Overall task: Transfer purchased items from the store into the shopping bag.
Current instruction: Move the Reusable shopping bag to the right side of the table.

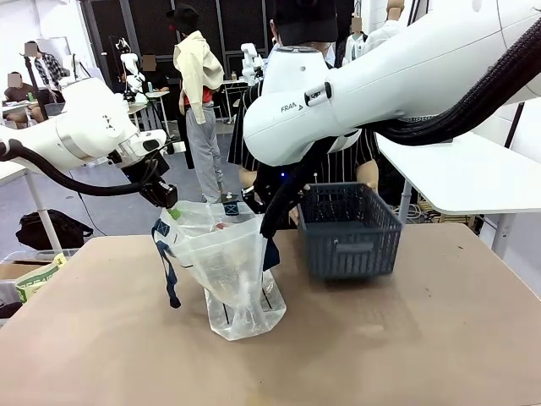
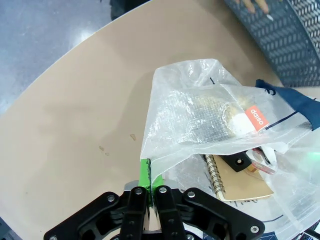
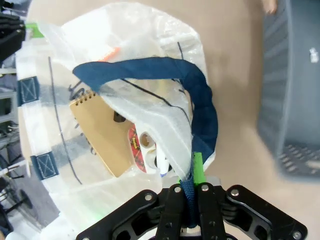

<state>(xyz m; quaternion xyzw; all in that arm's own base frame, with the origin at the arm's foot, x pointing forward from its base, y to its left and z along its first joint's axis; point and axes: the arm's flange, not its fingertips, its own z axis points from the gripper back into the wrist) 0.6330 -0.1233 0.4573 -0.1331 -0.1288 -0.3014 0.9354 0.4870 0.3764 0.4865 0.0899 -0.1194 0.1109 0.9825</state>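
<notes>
The shopping bag [image 1: 232, 275] stands open on the table, translucent with navy handles. My left gripper [image 1: 165, 199] is shut on its left rim; in the left wrist view the green pads [image 2: 145, 175] pinch the plastic edge of the bag [image 2: 195, 110]. My right gripper [image 1: 264, 220] holds the right side, and the right wrist view shows that gripper [image 3: 190, 189] shut on the navy handle [image 3: 200, 100]. Inside the bag lie a tan spiral notebook [image 3: 102, 132], a tape roll [image 3: 142, 145] and a packet with an orange label [image 2: 255, 119]. The store basket [image 1: 348, 230] stands just right of the bag.
A person in a striped shirt stands behind the basket, a hand [image 2: 254, 5] at its rim. Bare tan table [image 1: 406, 338] spreads in front and to the right. A white table [image 1: 473, 173] stands at the far right, and a box [image 1: 34, 277] sits off the table's left edge.
</notes>
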